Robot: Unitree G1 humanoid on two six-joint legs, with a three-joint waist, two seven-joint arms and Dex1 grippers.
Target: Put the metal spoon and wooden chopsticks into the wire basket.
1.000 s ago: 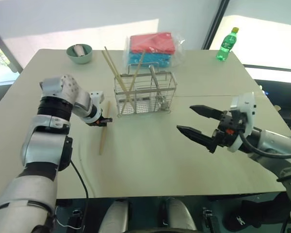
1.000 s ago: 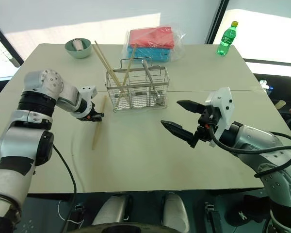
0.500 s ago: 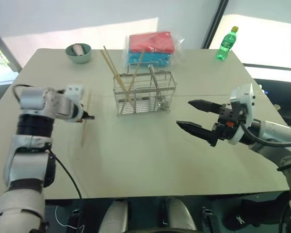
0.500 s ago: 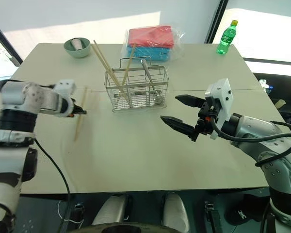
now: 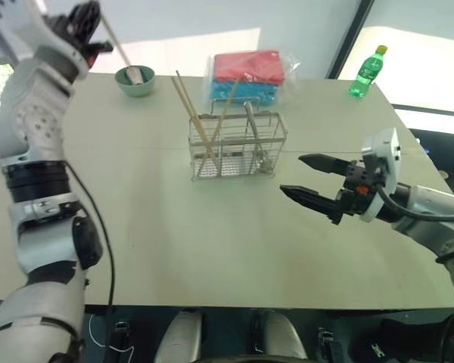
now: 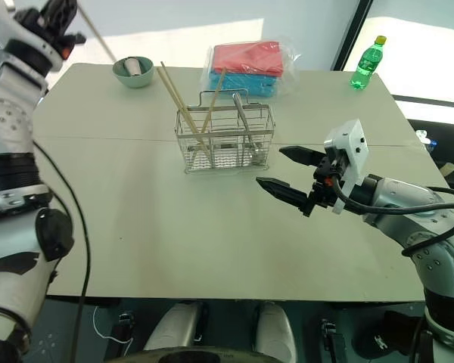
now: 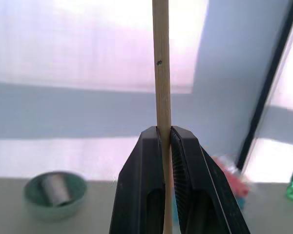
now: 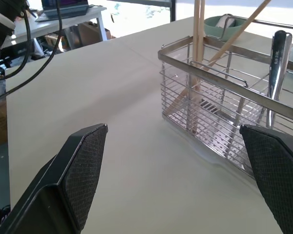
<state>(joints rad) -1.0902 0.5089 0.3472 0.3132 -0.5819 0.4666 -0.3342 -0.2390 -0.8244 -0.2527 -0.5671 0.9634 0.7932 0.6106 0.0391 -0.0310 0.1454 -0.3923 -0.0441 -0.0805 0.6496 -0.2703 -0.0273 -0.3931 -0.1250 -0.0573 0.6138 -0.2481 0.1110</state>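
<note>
head views: we see the left gripper (image 5: 87,19) raised high at the far left, above the table (image 5: 174,242), clamped on one wooden chopstick (image 5: 115,36) that slants down toward the green bowl (image 5: 135,80).
wire basket: we see the wire basket (image 5: 237,147) standing upright mid-table, just in front of the red and blue packaged stack (image 5: 248,76).
chopsticks in basket: we count three wooden chopsticks (image 5: 191,113) leaning in the basket's left part, tops sticking out above the rim.
metal spoon: the metal spoon (image 5: 253,136) stands in the basket's right part, handle end above the rim.
right gripper: we see the right gripper (image 5: 312,181) over the table to the right of the basket, apart from it, two black fingers spread wide, holding nothing.
extras: green bottle (image 5: 367,72) at the far right corner of the table.
left wrist view: we see the two black fingers (image 7: 146,185) pressed on the single stick (image 7: 161,73), which runs straight through and past the tips; bowl (image 7: 53,192) on the table beyond, something pale inside that we cannot identify.
right wrist view: we see both fingertips (image 8: 83,170) far apart with bare table between them; basket (image 8: 224,112) just ahead, chopsticks (image 8: 199,29) crossing in one end compartment, spoon (image 8: 278,68) upright in the next one along.
</note>
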